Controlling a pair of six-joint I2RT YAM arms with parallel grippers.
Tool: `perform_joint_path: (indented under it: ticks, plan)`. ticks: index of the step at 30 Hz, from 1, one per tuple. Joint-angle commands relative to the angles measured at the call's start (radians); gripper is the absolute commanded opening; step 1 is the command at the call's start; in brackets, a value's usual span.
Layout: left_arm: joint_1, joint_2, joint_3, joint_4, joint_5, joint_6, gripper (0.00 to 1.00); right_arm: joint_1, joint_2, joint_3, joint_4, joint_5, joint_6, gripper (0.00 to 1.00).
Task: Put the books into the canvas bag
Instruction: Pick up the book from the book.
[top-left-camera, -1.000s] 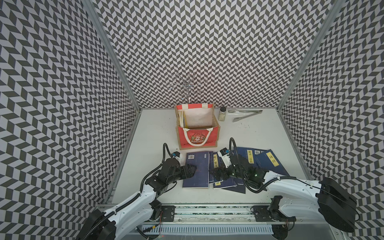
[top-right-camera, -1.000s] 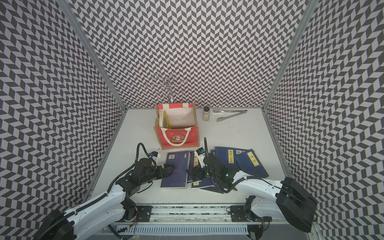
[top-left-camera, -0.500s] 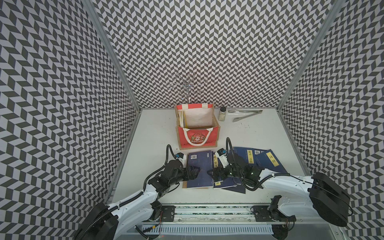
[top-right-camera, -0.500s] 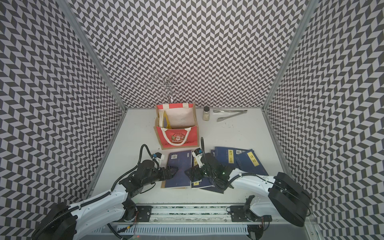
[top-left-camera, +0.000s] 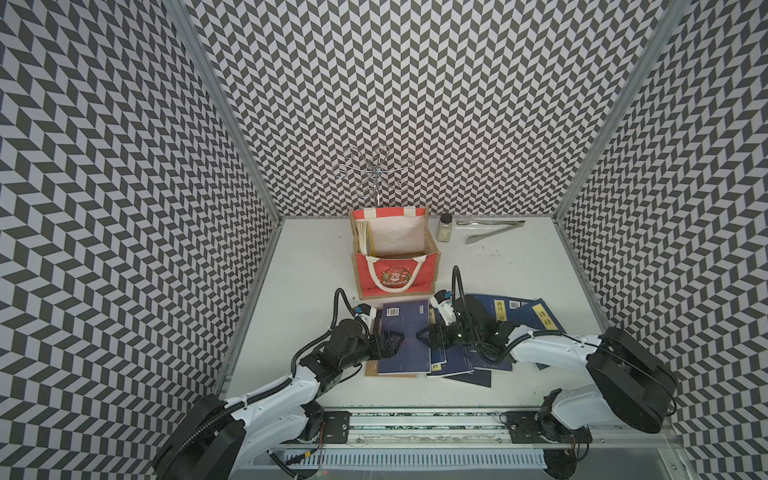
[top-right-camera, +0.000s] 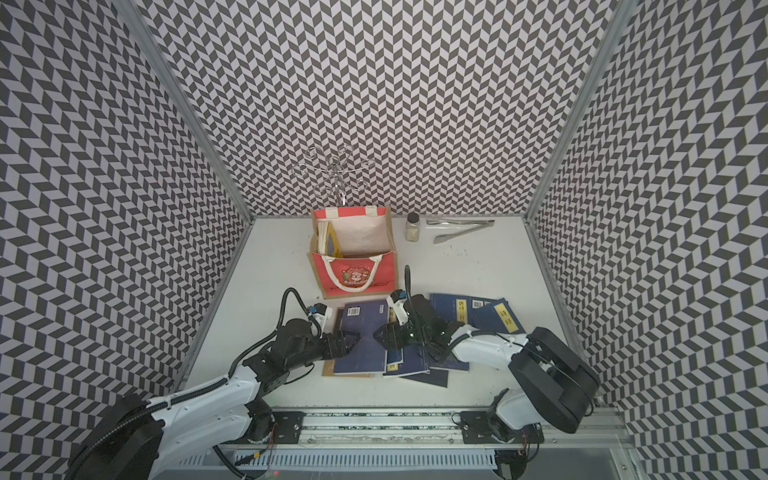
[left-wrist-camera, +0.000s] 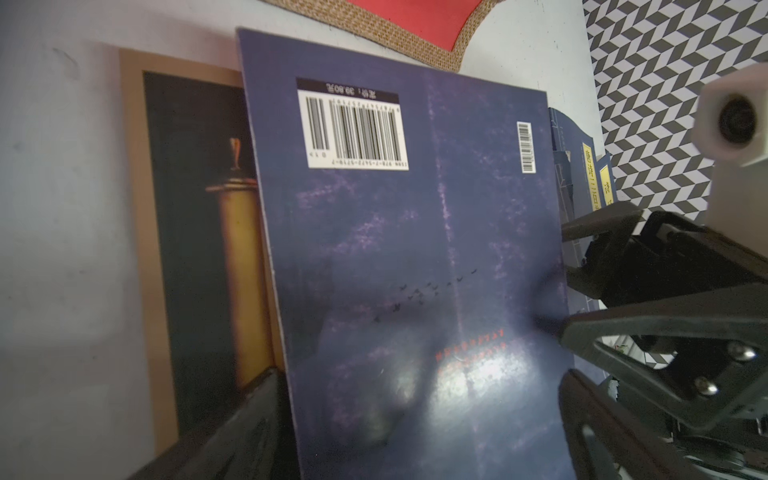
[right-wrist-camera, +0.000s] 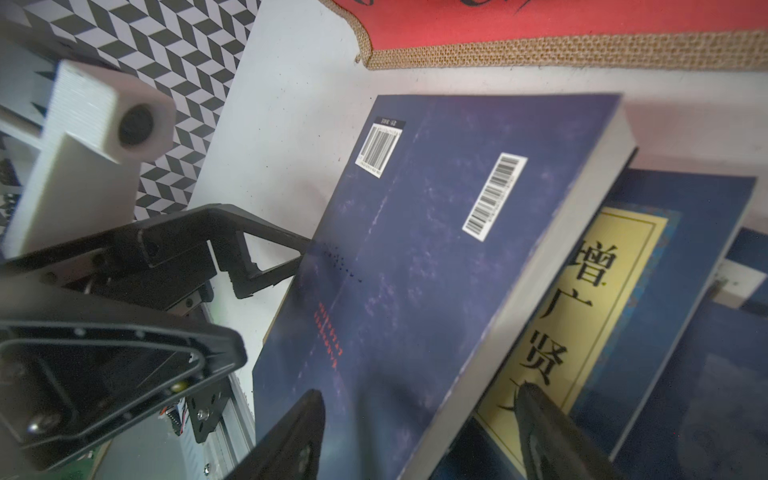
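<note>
A thick navy book (top-left-camera: 405, 332) with barcodes lies in front of the canvas bag (top-left-camera: 395, 282), partly over a black-and-gold book (left-wrist-camera: 199, 232) and thin navy books (top-left-camera: 505, 311) with yellow labels. My left gripper (top-left-camera: 398, 338) stands open at the thick book's left edge, one finger (left-wrist-camera: 241, 428) beside it. My right gripper (right-wrist-camera: 417, 390) is open astride the opposite page edge, one finger (right-wrist-camera: 291, 436) over the cover and the other (right-wrist-camera: 540, 428) above a yellow-labelled book (right-wrist-camera: 590, 291). In both top views the bag stands upright and open, with books (top-right-camera: 328, 241) against its left wall.
A small jar (top-left-camera: 444, 226) and metal tongs (top-left-camera: 490, 230) lie right of the bag near the back wall. A wire rack (top-left-camera: 376, 174) stands behind the bag. The patterned walls close in three sides, and a metal rail (top-left-camera: 415, 428) runs along the front.
Both arms have moved inward over the thick navy book from either side, until their tips nearly meet. The right jaws have narrowed around its page edge. The left jaws stay wide.
</note>
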Motion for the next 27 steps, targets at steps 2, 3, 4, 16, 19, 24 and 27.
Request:
perform_joint_path:
  ticks: [2, 3, 4, 16, 19, 24, 27]
  plan:
    - [-0.006, 0.037, -0.006, 0.064, 0.043, 0.003, 1.00, -0.017, 0.044, 0.030, 0.054, -0.058, -0.010, 0.70]
    - [-0.007, 0.044, -0.005, 0.068, 0.045, 0.003, 1.00, -0.022, 0.049, 0.026, 0.066, -0.069, -0.004, 0.69]
    - [-0.007, 0.052, -0.003, 0.072, 0.046, 0.006, 1.00, -0.029, 0.053, 0.020, 0.084, -0.082, 0.003, 0.66]
    - [-0.006, 0.073, 0.033, 0.066, 0.075, 0.056, 0.99, -0.111, -0.006, -0.022, 0.169, -0.172, 0.028, 0.26]
    - [-0.007, 0.054, 0.047, 0.042, 0.080, 0.084, 0.99, -0.122, -0.015, -0.024, 0.173, -0.194, 0.019, 0.16]
    - [-0.006, -0.017, 0.067, -0.024, 0.069, 0.120, 1.00, -0.134, -0.038, -0.020, 0.164, -0.211, -0.011, 0.01]
    - [-0.006, -0.089, 0.105, -0.128, 0.041, 0.132, 0.99, -0.145, -0.051, -0.007, 0.131, -0.250, -0.070, 0.00]
